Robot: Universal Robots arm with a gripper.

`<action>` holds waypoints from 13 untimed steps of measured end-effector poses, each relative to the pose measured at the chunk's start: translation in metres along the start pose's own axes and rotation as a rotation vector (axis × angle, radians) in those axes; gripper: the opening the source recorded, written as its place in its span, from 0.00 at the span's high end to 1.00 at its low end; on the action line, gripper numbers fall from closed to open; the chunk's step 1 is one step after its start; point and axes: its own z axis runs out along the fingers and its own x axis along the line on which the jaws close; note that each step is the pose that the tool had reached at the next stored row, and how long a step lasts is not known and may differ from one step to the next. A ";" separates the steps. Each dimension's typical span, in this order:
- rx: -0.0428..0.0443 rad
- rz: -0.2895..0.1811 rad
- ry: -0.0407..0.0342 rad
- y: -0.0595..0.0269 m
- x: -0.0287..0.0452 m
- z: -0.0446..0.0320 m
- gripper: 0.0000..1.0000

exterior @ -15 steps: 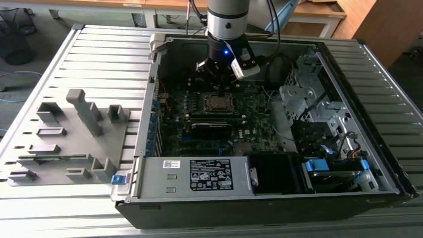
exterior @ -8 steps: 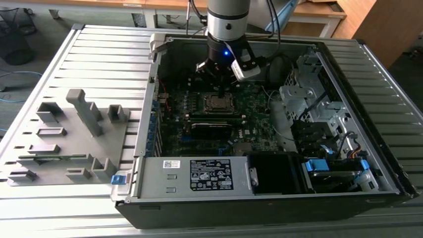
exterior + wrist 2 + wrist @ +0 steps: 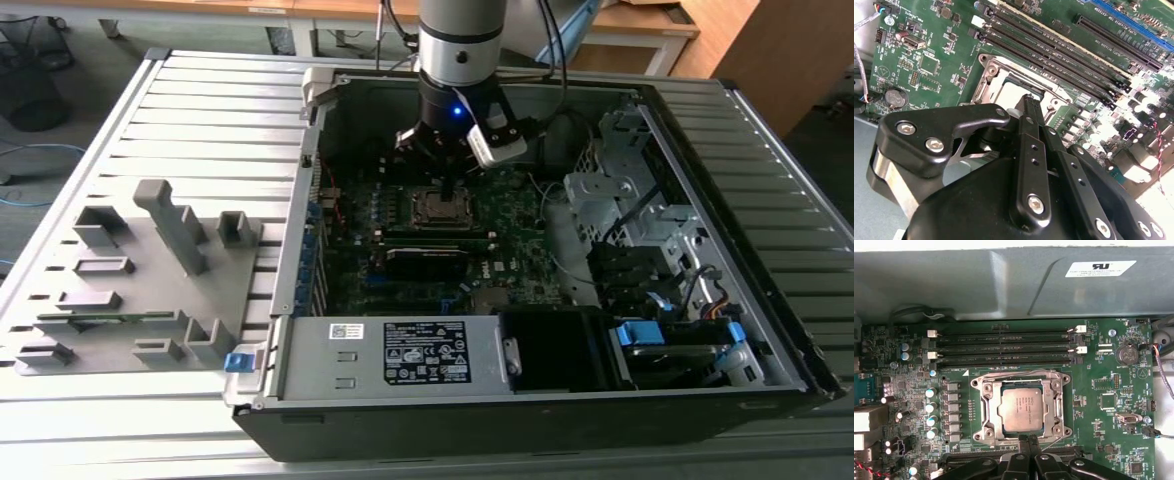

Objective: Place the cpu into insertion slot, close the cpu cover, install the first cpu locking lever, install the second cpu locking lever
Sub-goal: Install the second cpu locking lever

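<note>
One small square cpu (image 3: 1023, 411) with a dull silver-grey top sits in the silvery-rimmed insertion slot (image 3: 985, 390) on the dark green motherboard (image 3: 1104, 420), at centre of the first wrist view. The thin silvery cpu cover (image 3: 1056, 407) frames it, lying flat. The black gripper (image 3: 1027, 441), fingers pressed together and grasping nothing, hovers at the socket's edge; in the exterior view it hangs over the open computer case (image 3: 747, 200).

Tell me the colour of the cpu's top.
Dull silver-grey, with faint dark print; the cpu shows best in the first wrist view, seated in the socket.
</note>
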 end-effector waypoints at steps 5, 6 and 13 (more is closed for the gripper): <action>0.0000 0.000 0.0000 -0.0030 -0.0002 0.0000 0.90; 0.0001 0.000 0.0000 -0.0034 -0.0002 0.0000 0.90; 0.0001 0.000 0.0000 -0.0077 -0.0005 0.0000 0.90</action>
